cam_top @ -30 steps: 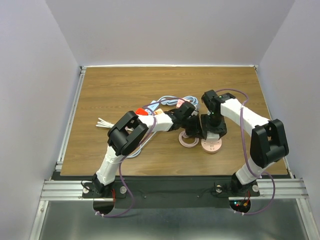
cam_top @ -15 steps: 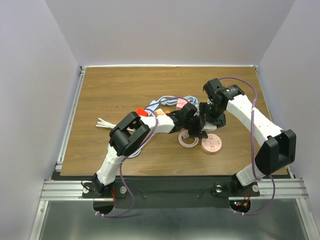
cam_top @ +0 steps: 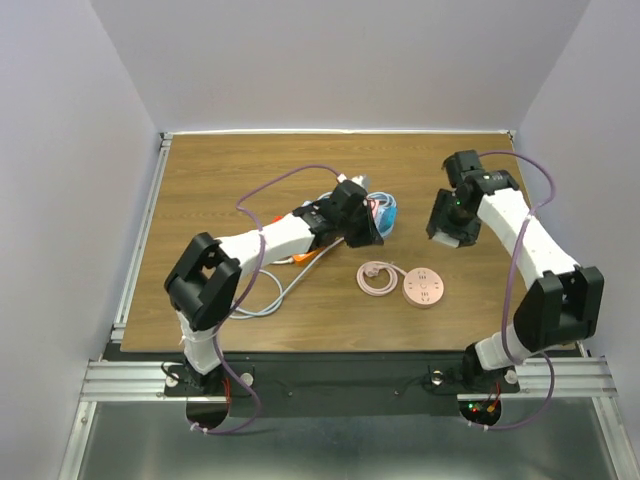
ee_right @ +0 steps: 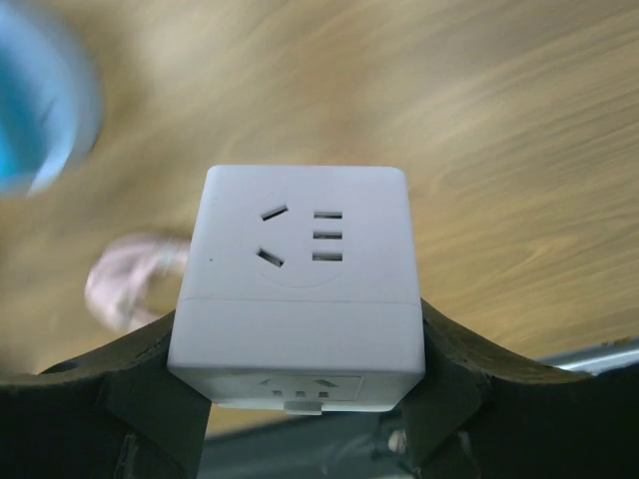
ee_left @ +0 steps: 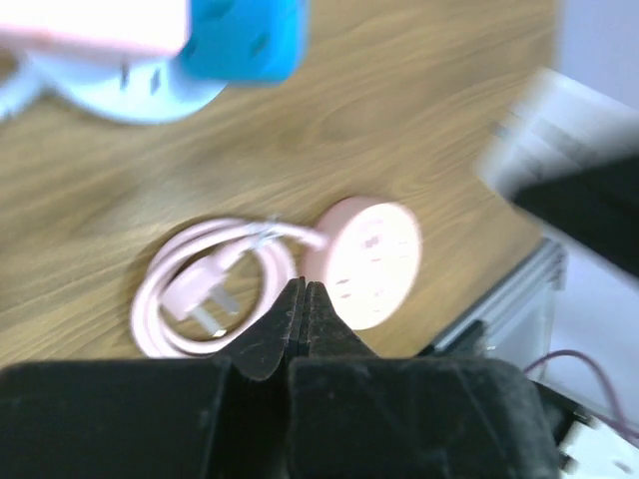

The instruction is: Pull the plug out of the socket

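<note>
My right gripper (cam_top: pixel 449 224) (ee_right: pixel 298 344) is shut on a white cube adapter (ee_right: pixel 295 269) with socket holes on its face. It holds the cube in the air, well back and right of the round pink socket (cam_top: pixel 424 288). The pink socket lies flat on the table with nothing plugged into its top and also shows in the left wrist view (ee_left: pixel 369 261). Its pink cable is coiled beside it with the pink plug (ee_left: pixel 200 301) lying loose inside the coil (cam_top: pixel 376 277). My left gripper (cam_top: pixel 366 234) (ee_left: pixel 303 286) is shut and empty, above and behind the coil.
A pile of blue and white sockets and cables (cam_top: pixel 382 208) lies just behind my left gripper, blurred in the left wrist view (ee_left: pixel 240 40). An orange piece (cam_top: pixel 305 258) and a white cable (cam_top: pixel 268 297) lie under the left arm.
My right gripper has risen off the pink socket and swung back and right with the white cube. My left gripper has left the pink socket, moving back left toward the blue pile.
</note>
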Controlling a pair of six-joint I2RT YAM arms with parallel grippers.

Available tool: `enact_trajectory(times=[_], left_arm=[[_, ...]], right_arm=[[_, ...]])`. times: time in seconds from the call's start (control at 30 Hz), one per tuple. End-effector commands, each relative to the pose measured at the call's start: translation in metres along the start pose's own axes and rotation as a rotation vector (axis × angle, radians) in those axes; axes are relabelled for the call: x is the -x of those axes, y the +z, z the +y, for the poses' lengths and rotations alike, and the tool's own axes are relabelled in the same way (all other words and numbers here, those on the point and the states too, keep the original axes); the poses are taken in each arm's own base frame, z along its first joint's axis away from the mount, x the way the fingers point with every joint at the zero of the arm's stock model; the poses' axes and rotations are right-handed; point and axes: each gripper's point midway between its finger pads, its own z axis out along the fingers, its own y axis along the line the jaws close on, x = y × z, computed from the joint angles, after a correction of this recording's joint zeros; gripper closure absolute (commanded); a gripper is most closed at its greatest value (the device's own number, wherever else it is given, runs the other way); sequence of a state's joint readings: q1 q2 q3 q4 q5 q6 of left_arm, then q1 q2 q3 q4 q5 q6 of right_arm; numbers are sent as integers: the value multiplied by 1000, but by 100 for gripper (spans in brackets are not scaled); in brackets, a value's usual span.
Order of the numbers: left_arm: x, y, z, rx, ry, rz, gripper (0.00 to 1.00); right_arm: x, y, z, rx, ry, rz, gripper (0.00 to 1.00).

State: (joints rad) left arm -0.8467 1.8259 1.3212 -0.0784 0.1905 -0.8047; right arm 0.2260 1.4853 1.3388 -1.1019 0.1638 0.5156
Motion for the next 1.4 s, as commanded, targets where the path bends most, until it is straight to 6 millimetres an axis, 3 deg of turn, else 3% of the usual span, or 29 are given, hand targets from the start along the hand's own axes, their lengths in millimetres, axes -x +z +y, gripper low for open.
enact_trajectory(times=[0.0, 0.07, 0.2, 0.3, 0.37, 0.4, 0.43, 0.5, 0.53, 0.63, 0.7, 0.8, 0.87, 0.93, 1.03, 1.13, 1.23, 1.33, 1.37], left_arm=[[41, -47, -48, -96, 62, -117, 100], [43, -54, -54, -109, 77, -119, 100], [36, -57, -45, -78, 76, -94, 100], [29, -60, -40, -72, 67, -82, 100], [27, -65, -38, -73, 60, -82, 100], [26, -66, -38, -75, 62, -82, 100], [25, -67, -36, -74, 64, -81, 100], [23, -68, -35, -73, 68, -79, 100], [22, -68, -34, -72, 71, -73, 100], [16, -59, -29, -61, 75, -49, 100], [16, -55, -30, -63, 78, -42, 100], [16, -46, -36, -64, 86, -28, 89], [22, -42, -40, -53, 87, -38, 72], [23, -39, -35, 1, 97, -38, 56], [27, -33, -28, 97, 156, -45, 45], [29, -27, -23, 154, 216, -39, 38], [28, -21, -33, 146, 306, -34, 36], [25, -9, -36, 139, 441, -13, 32], [22, -1, -30, 150, 468, 3, 5]], right_arm=[[58, 46, -36, -112, 197, -102, 100], [73, 58, -49, -156, 253, -134, 98], [111, 77, -94, -278, 404, -174, 89], [116, 97, -115, -344, 457, -161, 85], [118, 109, -143, -402, 516, -154, 80], [118, 111, -143, -404, 515, -150, 75], [119, 113, -152, -411, 538, -147, 59], [119, 115, -162, -430, 557, -142, 43], [121, 114, -161, -419, 562, -146, 34], [126, 111, -148, -335, 561, -138, 22], [128, 107, -136, -268, 550, -133, 20], [124, 95, -116, -192, 511, -140, 10], [121, 85, -112, -165, 509, -149, 1], [113, 78, -103, -126, 502, -141, 0], [112, 48, -81, -60, 468, -200, 0], [109, 21, -71, -11, 450, -243, 0], [99, -2, -61, 65, 446, -256, 0], [77, -10, -50, 147, 432, -223, 0], [73, -21, -50, 168, 425, -244, 0]])
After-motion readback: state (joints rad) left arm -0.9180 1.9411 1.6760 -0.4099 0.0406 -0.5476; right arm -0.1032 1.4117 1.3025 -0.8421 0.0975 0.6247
